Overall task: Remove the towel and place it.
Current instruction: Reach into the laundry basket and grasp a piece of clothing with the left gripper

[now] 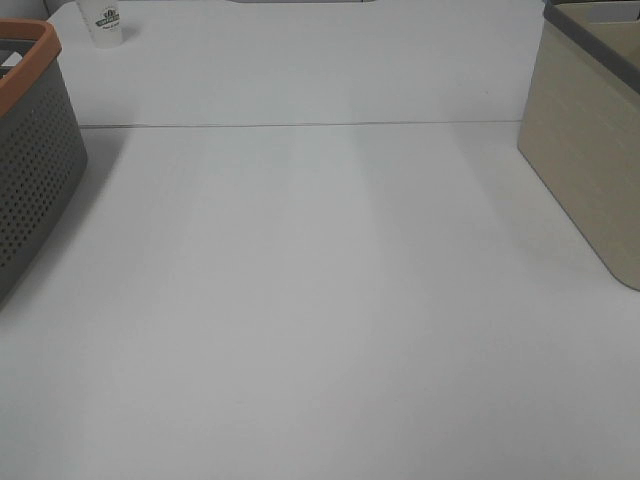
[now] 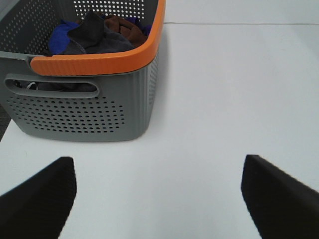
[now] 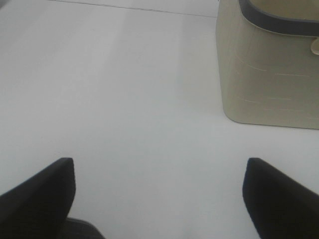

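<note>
The dark charcoal-grey towel (image 2: pixel 97 37) lies crumpled on top of other cloths inside a grey perforated basket with an orange rim (image 2: pixel 99 62). The basket also shows at the left edge of the exterior high view (image 1: pixel 35 150); the towel is hidden there. My left gripper (image 2: pixel 159 199) is open and empty above the white table, a short way in front of the basket. My right gripper (image 3: pixel 159 199) is open and empty above the table, near a beige bin (image 3: pixel 269 74). Neither gripper shows in the exterior high view.
Blue (image 2: pixel 60 37) and brown (image 2: pixel 124 27) cloths lie in the basket with the towel. The beige bin with a dark rim stands at the right (image 1: pixel 590 160). A small white cup (image 1: pixel 106 22) stands at the back left. A seam (image 1: pixel 300 125) crosses the white table.
</note>
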Robot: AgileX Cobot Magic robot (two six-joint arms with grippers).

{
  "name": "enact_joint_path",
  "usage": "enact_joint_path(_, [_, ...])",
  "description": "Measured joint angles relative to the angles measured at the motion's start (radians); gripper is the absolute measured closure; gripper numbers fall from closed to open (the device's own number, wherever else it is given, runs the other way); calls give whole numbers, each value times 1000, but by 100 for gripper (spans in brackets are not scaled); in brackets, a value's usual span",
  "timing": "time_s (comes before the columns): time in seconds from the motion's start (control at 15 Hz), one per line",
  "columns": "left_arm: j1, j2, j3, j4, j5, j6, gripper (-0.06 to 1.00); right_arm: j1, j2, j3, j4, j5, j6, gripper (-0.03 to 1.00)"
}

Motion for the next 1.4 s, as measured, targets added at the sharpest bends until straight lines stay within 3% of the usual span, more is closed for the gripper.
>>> enact_joint_path(1.4, [0,0,0,-3,0,0,11,0,0,0,0,-1,1,10])
